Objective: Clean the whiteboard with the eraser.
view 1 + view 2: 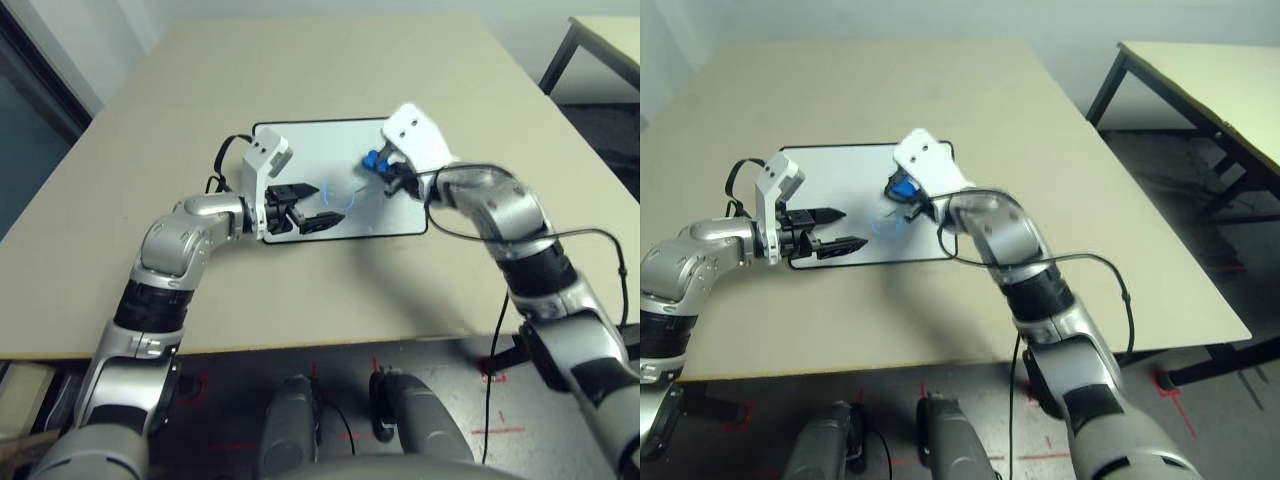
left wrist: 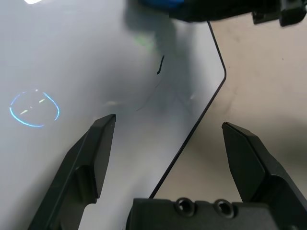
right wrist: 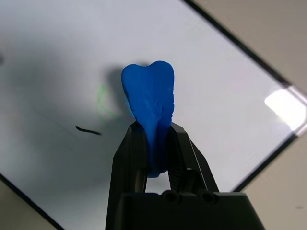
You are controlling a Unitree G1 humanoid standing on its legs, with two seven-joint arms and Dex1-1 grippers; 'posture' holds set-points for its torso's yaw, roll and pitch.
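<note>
The whiteboard (image 1: 320, 150) lies flat near the middle of the tan table (image 1: 150, 120), with a short black mark (image 3: 88, 130) on its white surface. The blue eraser (image 3: 147, 100) is pinched at its waist in my right gripper (image 3: 152, 132), which is shut on it. Gripper and eraser hover over the board's right part (image 1: 372, 159), close to that mark. My left gripper (image 1: 315, 206) stands open and low at the board's near edge. One of its fingers (image 2: 98, 143) is over the board and the other is over the table.
A second table (image 1: 1200, 80) stands off to the right across a strip of dark floor. A black cable (image 1: 560, 235) loops from my right forearm. Bare tabletop surrounds the board on all sides, and the table's front edge (image 1: 300, 350) runs close to my body.
</note>
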